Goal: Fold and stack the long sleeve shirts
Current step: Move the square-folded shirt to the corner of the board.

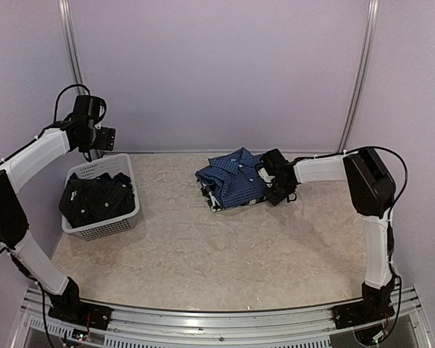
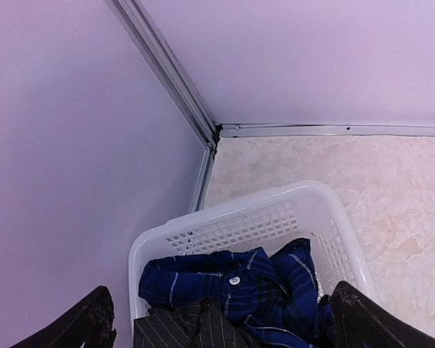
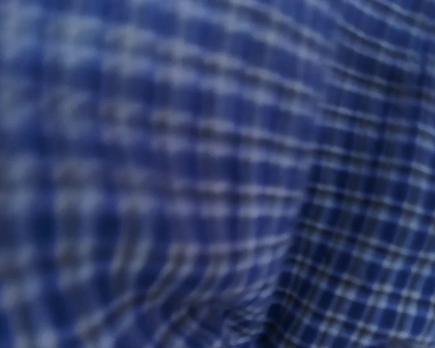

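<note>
The checked shirt point(image 1: 232, 180) lies folded on the tabletop point(image 1: 225, 264) towards the far side and right of centre, collar towards the back wall. A darker striped edge shows under its near left corner, though what that is cannot be told. The right hand point(image 1: 267, 174) is low at the shirt's right edge and touching the cloth. Its wrist view is filled by blurred blue-and-white check, with none of its own fingers showing, so I cannot tell whether it is apart or together. The basket point(image 1: 110, 228) stands at the far left of the tabletop, near the corner of the walls. It holds the black shirt point(image 1: 94, 199), crumpled and filling most of it. From the left wrist, the plaid shirt point(image 2: 257, 290) lies bunched in the basket with a pale button showing, and the black pinstriped one overlaps its near side. The left hand point(image 1: 107, 138) hangs above the far end of the basket, clear of both shirts. Its fingers point(image 2: 87, 326) are spread wide apart with nothing between them.
</note>
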Motion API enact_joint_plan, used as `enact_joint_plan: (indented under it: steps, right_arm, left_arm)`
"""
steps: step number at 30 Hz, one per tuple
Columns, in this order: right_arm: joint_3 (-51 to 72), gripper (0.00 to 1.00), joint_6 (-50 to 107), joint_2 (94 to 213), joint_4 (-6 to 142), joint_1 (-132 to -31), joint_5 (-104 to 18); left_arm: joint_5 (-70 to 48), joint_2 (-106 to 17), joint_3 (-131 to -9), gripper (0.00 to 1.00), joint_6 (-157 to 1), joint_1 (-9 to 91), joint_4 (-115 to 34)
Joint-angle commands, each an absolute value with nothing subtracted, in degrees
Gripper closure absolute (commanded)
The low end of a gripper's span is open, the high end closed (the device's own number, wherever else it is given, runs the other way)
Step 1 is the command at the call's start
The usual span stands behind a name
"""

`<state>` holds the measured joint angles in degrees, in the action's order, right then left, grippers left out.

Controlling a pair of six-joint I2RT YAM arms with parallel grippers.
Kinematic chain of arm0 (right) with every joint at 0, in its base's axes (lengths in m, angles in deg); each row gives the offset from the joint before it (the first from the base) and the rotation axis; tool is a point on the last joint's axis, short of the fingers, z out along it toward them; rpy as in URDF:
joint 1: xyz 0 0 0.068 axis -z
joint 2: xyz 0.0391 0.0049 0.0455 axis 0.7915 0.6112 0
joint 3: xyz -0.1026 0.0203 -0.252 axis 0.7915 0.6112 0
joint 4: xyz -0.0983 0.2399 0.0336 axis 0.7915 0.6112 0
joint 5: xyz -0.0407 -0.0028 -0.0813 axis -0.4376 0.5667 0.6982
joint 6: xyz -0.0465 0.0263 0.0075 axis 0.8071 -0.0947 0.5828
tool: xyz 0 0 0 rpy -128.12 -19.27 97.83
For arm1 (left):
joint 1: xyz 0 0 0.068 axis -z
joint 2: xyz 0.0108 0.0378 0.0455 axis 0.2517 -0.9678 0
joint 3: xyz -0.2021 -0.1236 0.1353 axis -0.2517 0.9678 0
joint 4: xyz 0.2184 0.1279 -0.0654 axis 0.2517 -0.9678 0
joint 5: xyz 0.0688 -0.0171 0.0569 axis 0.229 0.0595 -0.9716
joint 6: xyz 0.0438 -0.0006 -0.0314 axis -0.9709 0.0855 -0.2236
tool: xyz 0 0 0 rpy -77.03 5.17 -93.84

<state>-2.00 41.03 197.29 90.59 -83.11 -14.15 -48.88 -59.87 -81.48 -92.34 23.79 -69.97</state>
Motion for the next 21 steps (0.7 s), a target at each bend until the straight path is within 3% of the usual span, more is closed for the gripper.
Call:
enact_joint_plan:
  steps: [1, 4, 5, 7, 9, 14, 17, 21]
  right_arm:
    - [8.16, 1.00, 29.07, 187.72, 98.59, -77.74, -9.74]
    - [12.87, 0.97, 26.21, 180.96, 99.12, -78.25, -10.63]
    - [14.10, 0.83, 25.81, 178.96, 98.77, -78.85, -10.99]
    - [15.78, 0.41, 25.95, 175.49, 97.52, -80.74, -12.24]
    - [16.93, 0.21, 27.30, 172.46, 95.34, -83.15, -13.69]
    - [16.45, 0.12, 28.74, 169.58, 91.07, -88.69, -21.53]
    - [14.64, 0.12, 28.34, 171.24, 86.38, -89.48, -29.31]
    - [8.15, 0.12, 27.45, 179.54, 83.82, -89.96, -28.41]
  left_arm:
    - [-48.18, -58.18, -80.90, 0.01, -92.88, 25.04, -70.06]
    - [-47.21, -58.21, -81.30, 0.01, -92.45, 25.31, -70.52]
    - [-47.02, -58.21, -81.42, 0.01, -92.36, 25.44, -70.77]
    - [-46.94, -58.06, -81.45, 0.01, -92.40, 25.71, -70.95]
    - [-47.04, -57.62, -81.15, 0.01, -92.67, 25.82, -70.96]
    - [-47.86, -56.74, -80.69, 0.01, -92.86, 26.64, -70.98]
    - [-47.76, -56.30, -80.50, 0.01, -92.85, 26.93, -70.90]
    - [-48.14, -56.10, -80.29, 0.01, -93.21, 27.63, -70.87]
